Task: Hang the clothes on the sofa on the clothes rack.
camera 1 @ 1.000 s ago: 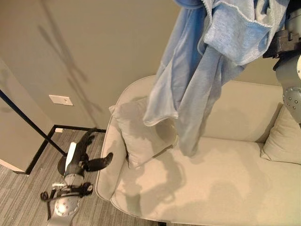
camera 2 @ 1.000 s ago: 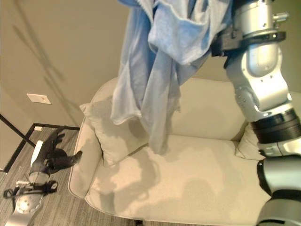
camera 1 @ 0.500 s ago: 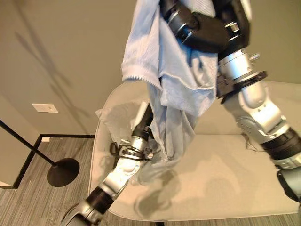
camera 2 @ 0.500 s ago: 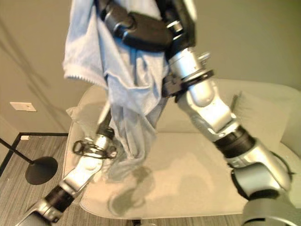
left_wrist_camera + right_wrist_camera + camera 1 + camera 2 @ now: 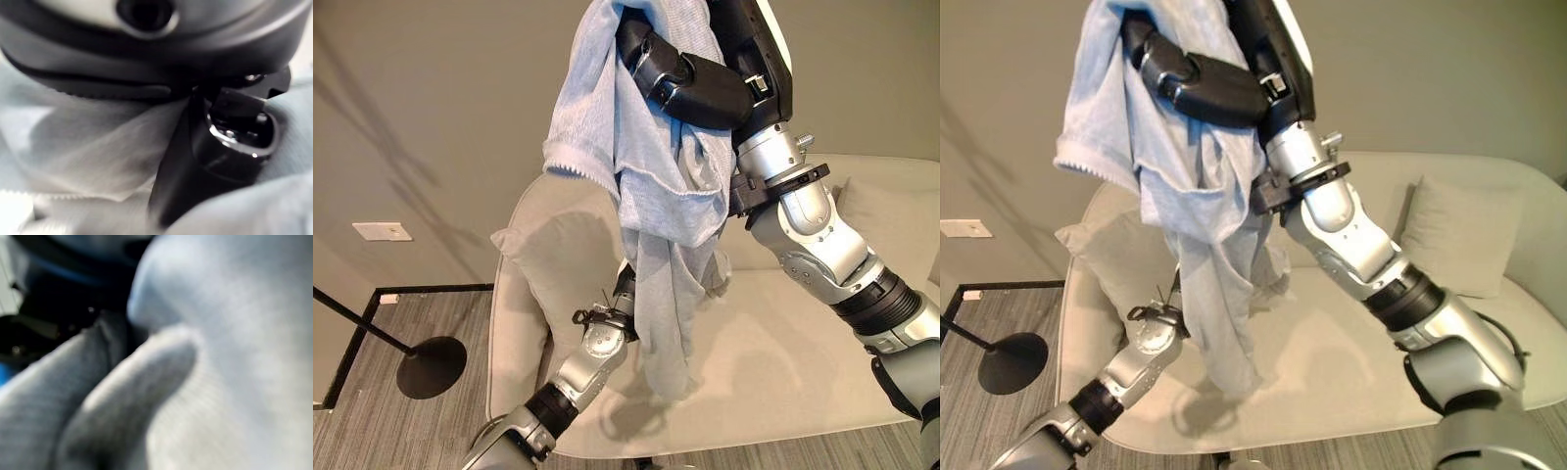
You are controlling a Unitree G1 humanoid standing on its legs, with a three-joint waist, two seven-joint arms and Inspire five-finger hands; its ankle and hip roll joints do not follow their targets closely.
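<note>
A light blue garment (image 5: 651, 186) hangs in long folds from my raised right hand (image 5: 695, 83), which is shut on it high above the sofa (image 5: 783, 343). Cloth is draped over the dark hand and presses close against the right wrist view (image 5: 220, 357). My left arm comes up from the lower left, and my left hand (image 5: 625, 289) goes in behind the hanging folds at about mid-height; the cloth hides most of it. The left wrist view has pale cloth (image 5: 98, 147) lying against the hand's dark bulk (image 5: 146, 63). The clothes rack's black pole (image 5: 352, 318) and round base (image 5: 431, 352) stand on the floor at the left.
The beige sofa has a cushion at its left end (image 5: 543, 264) and another at its right (image 5: 1454, 230). Grey striped carpet (image 5: 401, 421) lies between the sofa and the rack. A white wall plate (image 5: 380, 231) sits on the wall behind the rack.
The camera has swung, bringing my right arm into full view. My left arm rose from beside the floor up into the hanging garment. The garment stays held aloft.
</note>
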